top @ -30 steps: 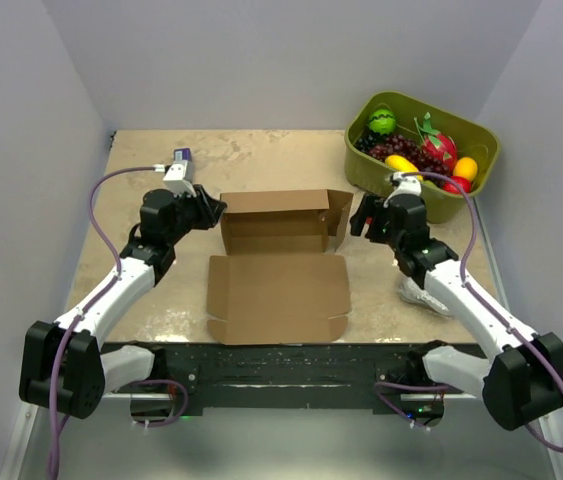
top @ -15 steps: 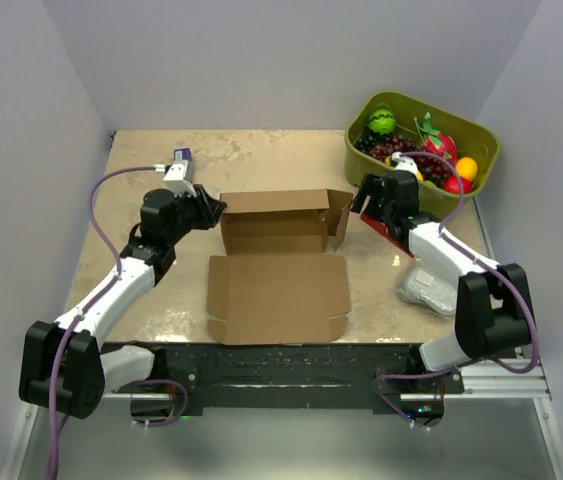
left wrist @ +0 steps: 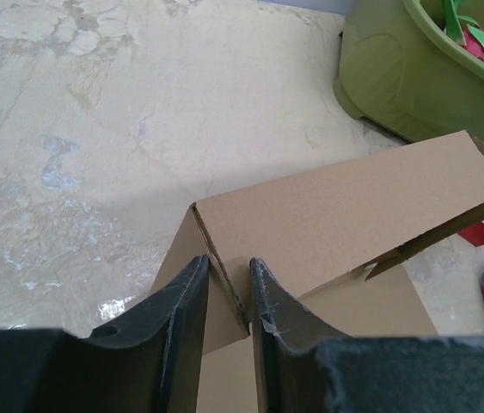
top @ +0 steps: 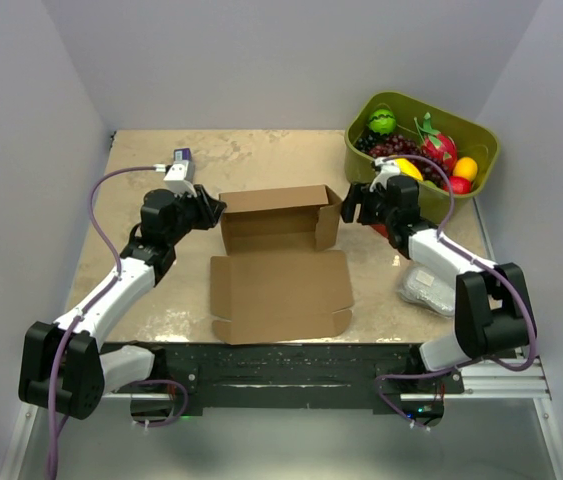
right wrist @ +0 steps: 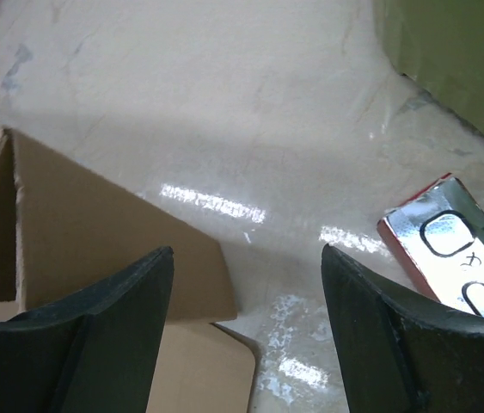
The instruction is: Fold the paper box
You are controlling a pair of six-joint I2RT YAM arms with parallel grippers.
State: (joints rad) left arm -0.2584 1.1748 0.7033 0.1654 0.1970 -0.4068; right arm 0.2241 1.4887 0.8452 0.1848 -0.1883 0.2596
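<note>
Overhead cam is looking down from behind; wrist cams are peering close past their fingers (left wrist: 181,331), all sharing the box (top: 279,290).

Bin (top: 489,146), red packet (right wrist: 456,249) crowd right gripper (top: 349,208); tabletop (top: 261,160) open behind paper box (top: 276,222).

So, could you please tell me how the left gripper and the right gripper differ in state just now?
The left gripper is pinched shut on the left wall of the box; the right gripper stands wide open, holding nothing. The left gripper sits at the box's left end, the right gripper beside its right flap. Both are black and well above the table.
</note>
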